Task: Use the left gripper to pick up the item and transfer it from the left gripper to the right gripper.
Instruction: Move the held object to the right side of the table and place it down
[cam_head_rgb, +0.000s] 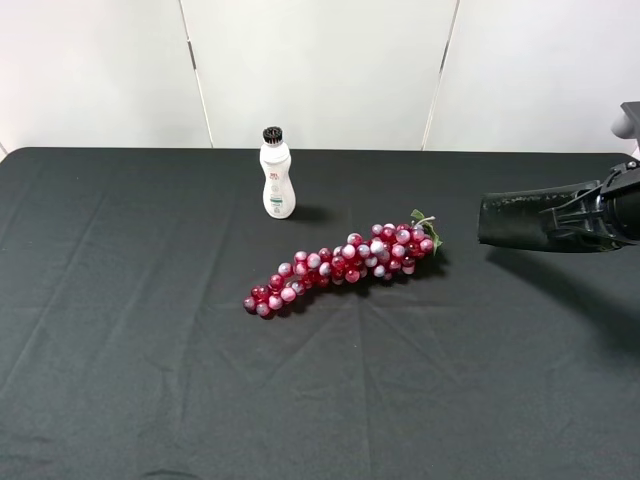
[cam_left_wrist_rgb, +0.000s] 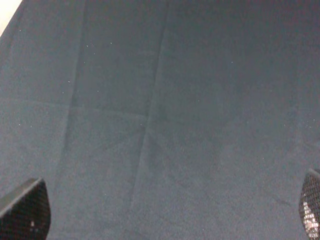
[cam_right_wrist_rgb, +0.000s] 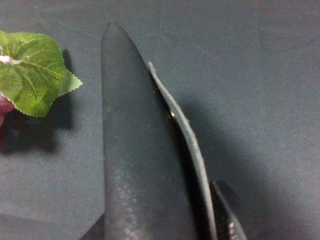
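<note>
At right table edge, right hand (cam_head_rgb: 590, 218) grips case (cam_head_rgb: 525, 220) aloft.

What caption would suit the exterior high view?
Right gripper holds the black case above the dark table, beside the grape bunch and white bottle.
</note>
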